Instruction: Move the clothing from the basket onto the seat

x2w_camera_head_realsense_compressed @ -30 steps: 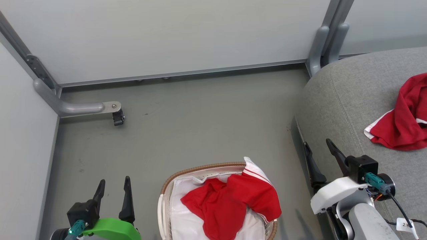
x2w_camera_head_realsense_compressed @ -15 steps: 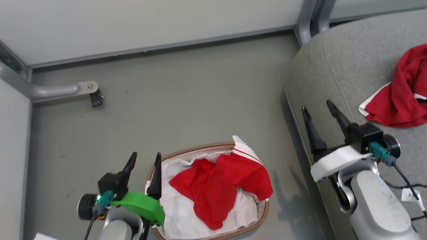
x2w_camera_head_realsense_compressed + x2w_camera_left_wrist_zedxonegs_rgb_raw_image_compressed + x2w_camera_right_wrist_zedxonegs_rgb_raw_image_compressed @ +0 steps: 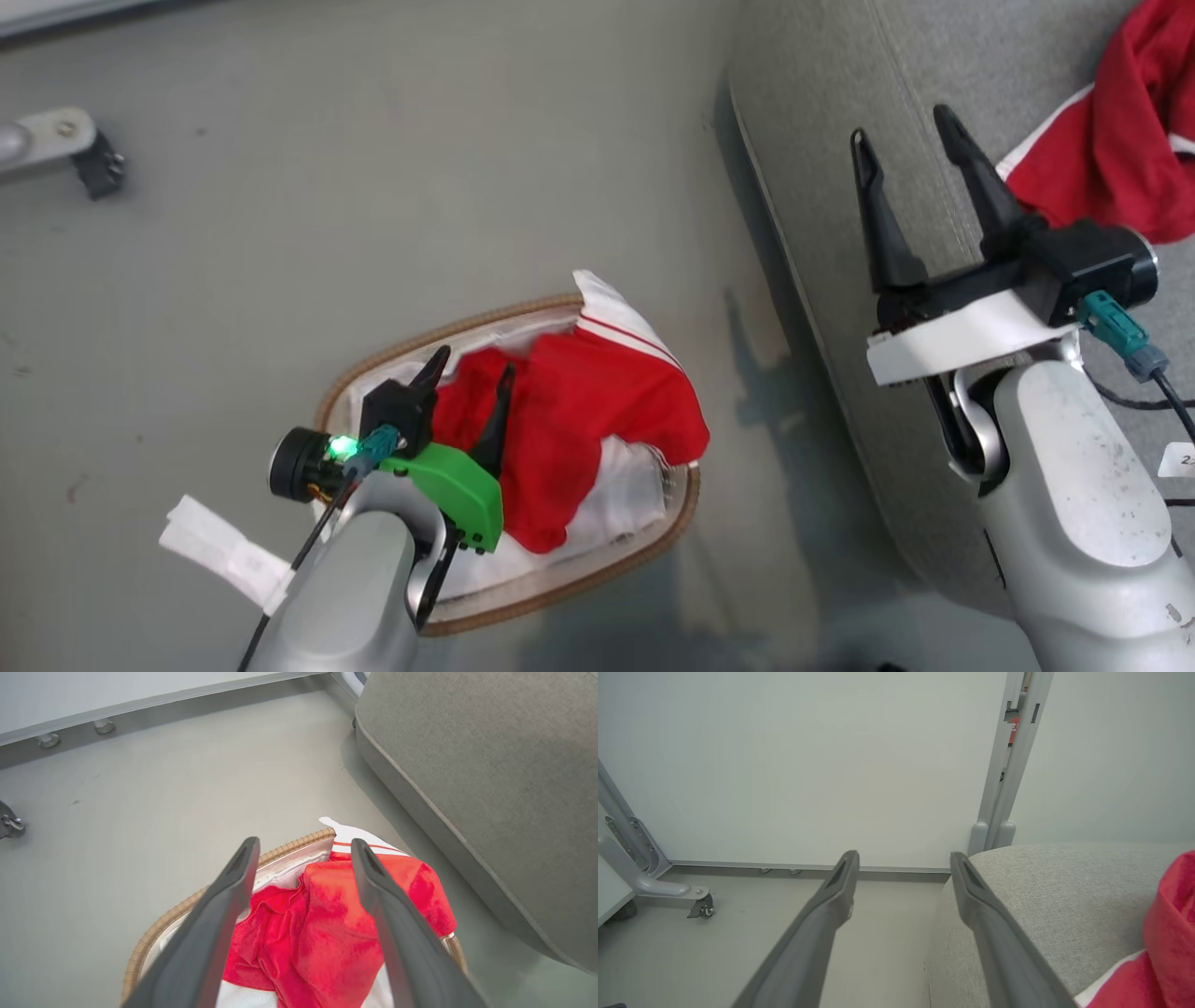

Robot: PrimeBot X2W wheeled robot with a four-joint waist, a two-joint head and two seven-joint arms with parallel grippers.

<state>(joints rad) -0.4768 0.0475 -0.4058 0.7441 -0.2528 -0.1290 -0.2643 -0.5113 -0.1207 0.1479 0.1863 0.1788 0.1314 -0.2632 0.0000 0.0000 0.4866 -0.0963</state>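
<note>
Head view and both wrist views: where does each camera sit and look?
Head view: on the robot's head, looking down at basket and seat; both arms show, left tool open above the basket, right tool open by the seat's edge.
Left wrist view: on the left wrist, looking along its fingers down at the red garment in the basket.
Right wrist view: on the right wrist, looking along its fingers at a wall and the seat.
Shared: head and left wrist views both show basket, garment, seat.
</note>
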